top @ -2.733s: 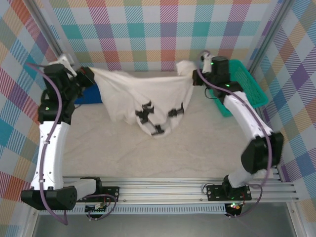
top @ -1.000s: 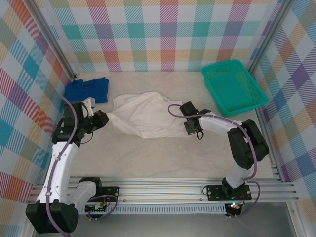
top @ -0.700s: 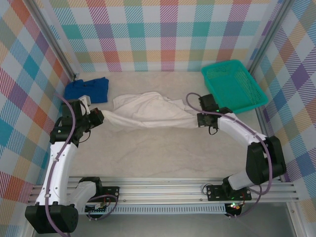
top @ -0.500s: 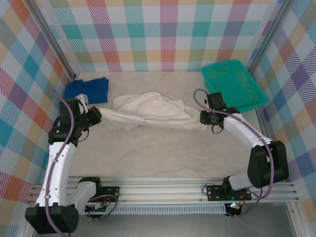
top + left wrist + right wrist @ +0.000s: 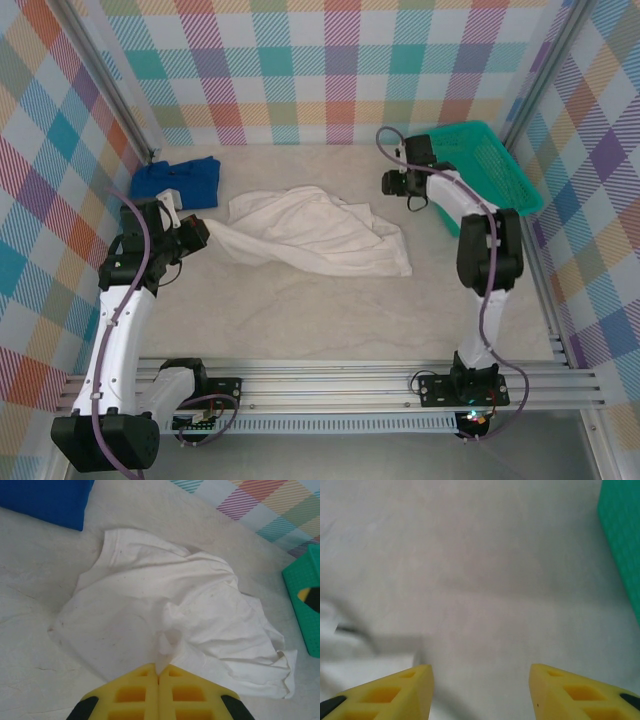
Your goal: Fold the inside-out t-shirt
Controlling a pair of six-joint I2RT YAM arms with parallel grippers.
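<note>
The white inside-out t-shirt (image 5: pixel 315 233) lies crumpled across the middle of the table, spread from left to right (image 5: pixel 170 610). My left gripper (image 5: pixel 198 232) is shut on a pinch of its left edge; in the left wrist view the yellow jaws (image 5: pixel 159 672) meet on a small peak of white cloth. My right gripper (image 5: pixel 390 183) is open above bare table, up and to the right of the shirt and apart from it. Its yellow fingers (image 5: pixel 402 690) stand wide with nothing between them, and a blurred corner of the shirt (image 5: pixel 350 650) sits at the left.
A blue cloth garment (image 5: pixel 180 181) lies at the back left, also visible in the left wrist view (image 5: pixel 45 500). A green basket (image 5: pixel 478 175) stands at the back right, just beside the right gripper (image 5: pixel 622 540). Bare tabletop runs along the near side.
The right gripper let go of the shirt's right edge and swung back toward the basket, now open. The shirt's right side dropped flat. The left gripper kept its hold, moving lower.
</note>
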